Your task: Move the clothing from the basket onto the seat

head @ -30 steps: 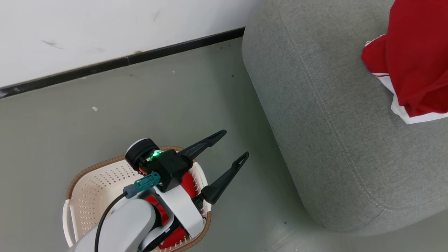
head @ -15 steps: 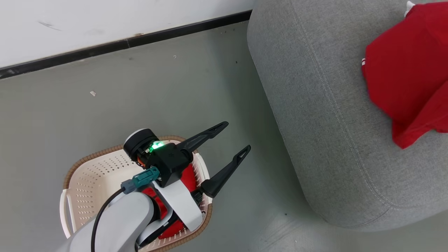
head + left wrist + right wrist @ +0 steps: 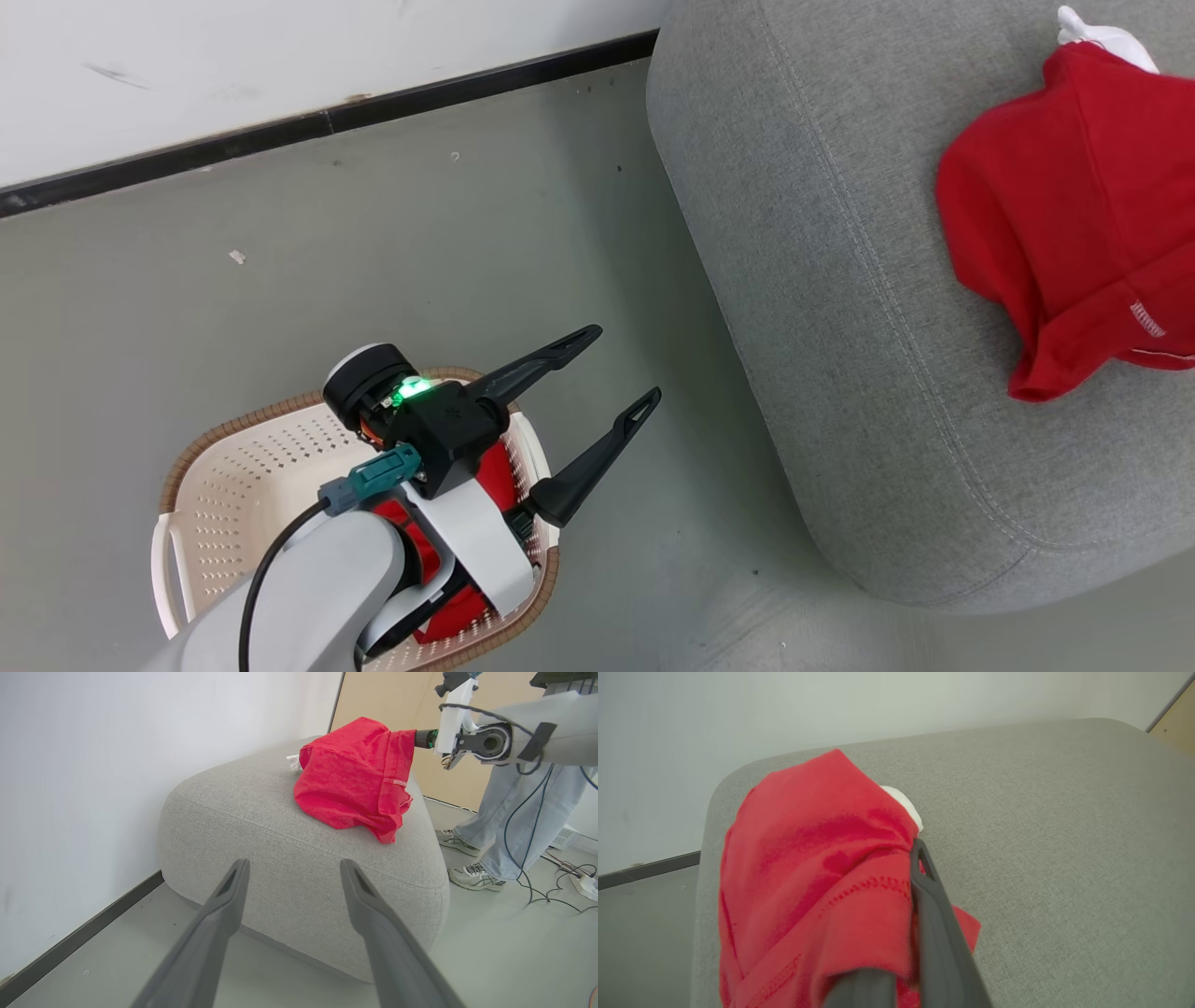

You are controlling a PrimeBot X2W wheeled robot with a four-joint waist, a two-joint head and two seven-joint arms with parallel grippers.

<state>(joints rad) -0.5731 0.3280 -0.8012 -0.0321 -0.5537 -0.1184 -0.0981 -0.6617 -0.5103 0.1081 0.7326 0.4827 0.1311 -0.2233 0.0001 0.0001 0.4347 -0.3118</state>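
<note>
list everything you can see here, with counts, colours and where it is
clothing: two pieces, red; one draped on the seat, one in the basket
basket: one, cream with brown rim, on the floor
seat: one, grey, beside the wall
person: one, jeans and pale trainers, beyond the seat
cables: several, dark, on the floor near the person
left hand: open, empty, over the basket's edge
right hand: shut on the seat's clothing

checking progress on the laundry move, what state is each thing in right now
left claw, open, empty, above the basket
right claw, shut on the red garment
red garment, bunched, gripped, lower folds on the seat
basket, upright on the floor, red clothing inside
seat, bearing part of the red garment
</note>
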